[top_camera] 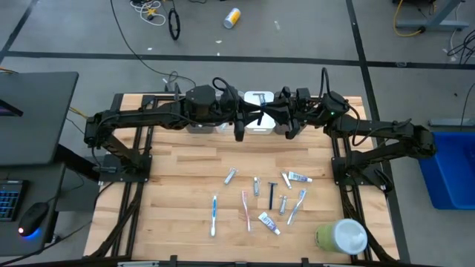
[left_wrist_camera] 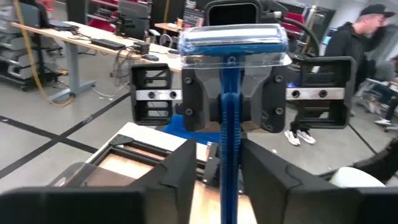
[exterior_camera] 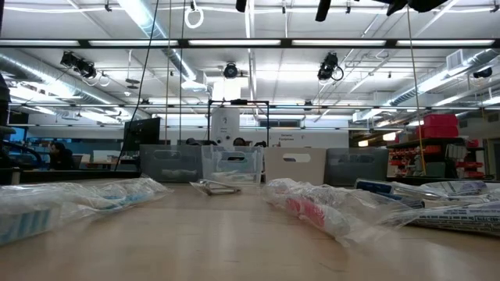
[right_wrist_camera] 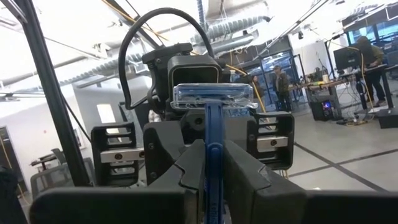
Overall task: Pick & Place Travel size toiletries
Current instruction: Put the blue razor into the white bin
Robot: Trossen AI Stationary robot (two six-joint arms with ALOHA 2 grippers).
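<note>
- Over the far middle of the wooden table [top_camera: 178, 185], my two arms meet tip to tip, with my left gripper [top_camera: 241, 124] and my right gripper [top_camera: 286, 120] facing each other above the row of bins [top_camera: 257, 100] at the far edge.
- Between them stands a slim blue plastic razor [left_wrist_camera: 231, 93], its head under a clear plastic cap and its handle running straight between my fingers.
- In the left wrist view, my left gripper [left_wrist_camera: 217, 158] stands partly open. The blue handle sits in the gap close to one of its fingers [left_wrist_camera: 180, 168], with clear space showing on the other side, so I have no firm hold there.
- In the right wrist view, my right gripper [right_wrist_camera: 212, 158] is closed narrowly on the same razor [right_wrist_camera: 213, 99]. Both dark fingers [right_wrist_camera: 249, 171] press against the handle, and the capped head stands above them.
- The razor is clear of the table, carried in the air between the two grippers.
- The other travel toiletries lie loose on the near half of the table: a blue toothbrush [top_camera: 214, 215], a pink toothbrush [top_camera: 246, 211], a second blue toothbrush [top_camera: 297, 206], a black razor [top_camera: 272, 195], two white-blue toothpaste tubes [top_camera: 269, 222], and four small grey tubes [top_camera: 230, 176].
- A large green-and-white round container [top_camera: 341, 236] lies at the near right corner, just beside the toiletries.
</note>
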